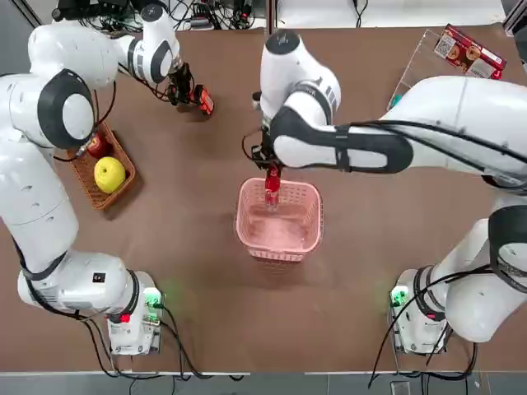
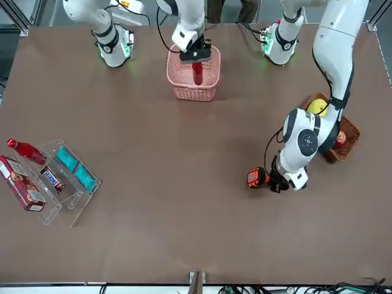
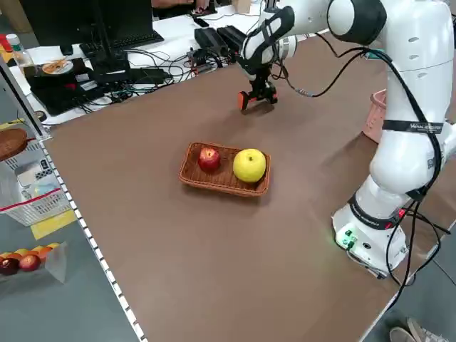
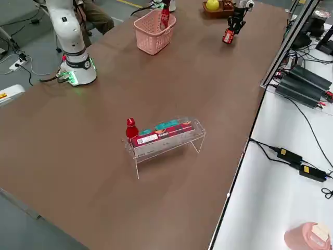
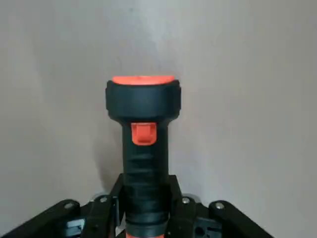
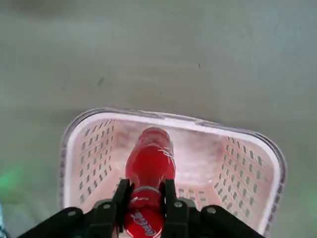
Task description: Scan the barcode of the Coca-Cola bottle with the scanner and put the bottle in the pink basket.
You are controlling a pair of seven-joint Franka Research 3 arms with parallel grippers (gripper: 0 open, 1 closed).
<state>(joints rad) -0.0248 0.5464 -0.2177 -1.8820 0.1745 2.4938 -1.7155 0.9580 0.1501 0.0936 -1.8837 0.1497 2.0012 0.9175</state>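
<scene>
Right gripper (image 6: pixel 144 202): fingers clamped on Coca-Cola bottle (image 6: pixel 148 171), held over the pink basket (image 1: pixel 306 233), base lowered inside. Left gripper (image 5: pixel 143 210): clamped on scanner (image 5: pixel 143 129) near the table's far edge

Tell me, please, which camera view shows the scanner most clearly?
The left wrist view: the scanner fills the picture, clamped in the left gripper. Top, front and both side views show only a small orange-black shape at that gripper; the right wrist view misses it.
</scene>
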